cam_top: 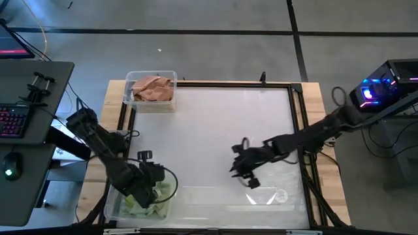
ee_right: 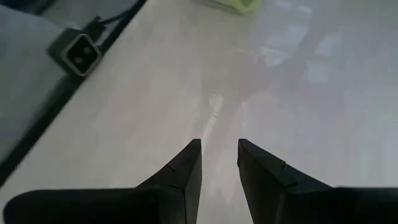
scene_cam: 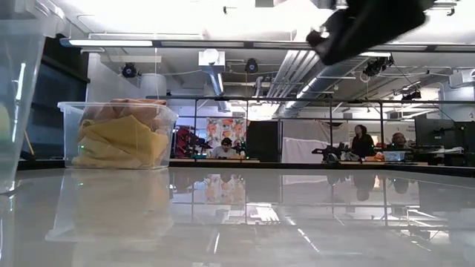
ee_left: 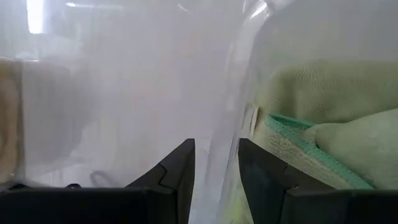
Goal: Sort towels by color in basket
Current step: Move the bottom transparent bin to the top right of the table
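Note:
A clear basket (cam_top: 116,207) at the table's near left corner holds pale green and lime green towels (ee_left: 323,118). My left gripper (cam_top: 145,192) is over this basket, fingers close together; in the left wrist view its fingers (ee_left: 216,149) stand at a curved edge of the clear wall (ee_left: 233,81). A second clear basket (cam_top: 130,79) at the far left holds peach and salmon towels (cam_top: 153,88), and a mustard yellow towel (scene_cam: 126,141) shows through its wall. My right gripper (cam_top: 243,171) hovers above bare table right of centre, partly open and empty (ee_right: 219,146). My left gripper has the near basket's clear wall edge (ee_left: 214,180) showing between its two fingers. Whether the fingers touch the wall or the towels, I cannot tell.
A black frame (cam_top: 297,130) borders the white table top. A small grey block (ee_right: 79,53) sits on the frame near my right gripper. A desk with a keyboard (cam_top: 13,121) stands to the left. People sit in the room behind (scene_cam: 361,141). Bare table lies between the baskets and my right arm.

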### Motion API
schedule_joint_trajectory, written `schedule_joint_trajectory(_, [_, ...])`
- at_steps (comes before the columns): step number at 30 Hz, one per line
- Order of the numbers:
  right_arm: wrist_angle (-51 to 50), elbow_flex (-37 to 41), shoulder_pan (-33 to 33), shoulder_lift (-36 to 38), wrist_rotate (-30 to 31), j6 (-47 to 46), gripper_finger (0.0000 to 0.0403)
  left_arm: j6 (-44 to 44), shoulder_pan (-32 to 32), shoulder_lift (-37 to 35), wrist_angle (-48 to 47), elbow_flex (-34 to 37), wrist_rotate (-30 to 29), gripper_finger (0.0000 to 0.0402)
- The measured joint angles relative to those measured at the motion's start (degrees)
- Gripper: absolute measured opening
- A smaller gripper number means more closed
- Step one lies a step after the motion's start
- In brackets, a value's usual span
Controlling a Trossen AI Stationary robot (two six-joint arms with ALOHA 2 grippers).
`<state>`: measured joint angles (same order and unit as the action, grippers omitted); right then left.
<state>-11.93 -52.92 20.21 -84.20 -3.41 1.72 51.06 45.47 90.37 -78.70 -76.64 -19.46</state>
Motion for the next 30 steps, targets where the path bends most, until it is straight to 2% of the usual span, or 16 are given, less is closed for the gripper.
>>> schedule_joint_trajectory(4, [9.27, 10.52, 1.17, 7.62, 0.18, -4.75, 0.0099, -2.99, -2.76, -0.02, 5.83, 2.18, 3.32, 0.0102])
schedule_joint_trajectory(7, [14.11, 16.59, 1.95, 11.44, 1.08, -8.12, 0.0099, -4.26, -6.11, -0.17, 10.95, 3.51, 6.15, 0.0074])
schedule_joint_trajectory(11, [15.16, 21.01, 3.18, 14.66, 5.54, -12.49, 0.0099, -4.36, -11.7, -0.14, 16.15, 3.65, 6.77, 0.002])
schedule_joint_trajectory(13, [15.12, 22.08, 3.95, 15.61, 7.65, -13.78, 0.0099, -5.76, -15.05, -0.03, 19.11, 3.69, 6.22, 0.0011])
schedule_joint_trajectory(16, [14.52, 22.35, 5.02, 16.44, 8.38, -14.74, 0.0099, -6.26, -20.62, 0.01, 24.72, 3.8, 5.86, 0.0018])
schedule_joint_trajectory(19, [13.64, 22.28, 6.59, 17.32, 8.41, -14.52, 0.0099, -5.4, -26.87, 0.59, 29.82, 3.78, 1.83, 0.0024])
schedule_joint_trajectory(21, [11.45, 21.87, 7.86, 18.54, 8.81, -14.78, 0.0099, -8.15, -31.28, 1.24, 33.64, 3.76, 0.01, 0.0024])
schedule_joint_trajectory(26, [-1.68, 17.33, 11.55, 22.97, 17.76, -20.15, 0.0099, -20.42, -40.84, 4.63, 47.36, 3.76, -0.44, 0.0028])
schedule_joint_trajectory(30, [-7.27, 14.58, 13.75, 25.54, 23.21, -21.25, 0.0099, -28.35, -46.19, 8.69, 60.76, 3.76, 2.93, 0.0042])
